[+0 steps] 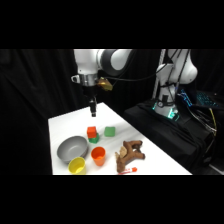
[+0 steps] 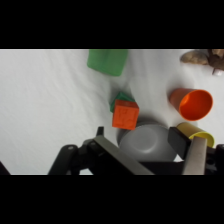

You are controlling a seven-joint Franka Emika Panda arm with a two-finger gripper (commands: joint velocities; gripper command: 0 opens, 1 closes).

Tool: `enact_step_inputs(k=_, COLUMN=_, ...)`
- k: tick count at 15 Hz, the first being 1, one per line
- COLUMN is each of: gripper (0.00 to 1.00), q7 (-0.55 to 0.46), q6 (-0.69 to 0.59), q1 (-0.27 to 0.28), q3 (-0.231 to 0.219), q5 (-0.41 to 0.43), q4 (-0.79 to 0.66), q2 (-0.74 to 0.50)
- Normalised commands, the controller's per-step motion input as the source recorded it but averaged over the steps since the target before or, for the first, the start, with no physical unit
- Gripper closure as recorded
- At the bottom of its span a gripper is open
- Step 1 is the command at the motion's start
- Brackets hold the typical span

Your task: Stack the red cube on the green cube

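Near worktop (image 1: 150,145) edge: yellow cup (image 1: 77,165), grey bowl (image 1: 72,148), orange cup (image 1: 98,156). Behind them, red cube (image 1: 91,132) rests atop green cube (image 1: 94,140); stack looks done. Gripper (image 1: 92,113) hangs directly above, clear, jaws spread, holding nothing. Paler cube (image 1: 110,131) beside stack.

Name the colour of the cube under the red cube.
Deep emerald green; the green cube peeks out beneath the red cube, best in the wrist view.

Red cube (image 1: 91,132) atop green cube (image 1: 94,140), between bowl (image 1: 71,148) and paler cube (image 1: 110,131).
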Motion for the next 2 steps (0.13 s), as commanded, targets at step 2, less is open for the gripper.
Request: enact_step_inputs(k=2, gripper=0.00, q7=0.09, q6=-0.21, q1=0.023, q3=0.018, q5=-0.158, q4=-0.17, q2=-0.35)
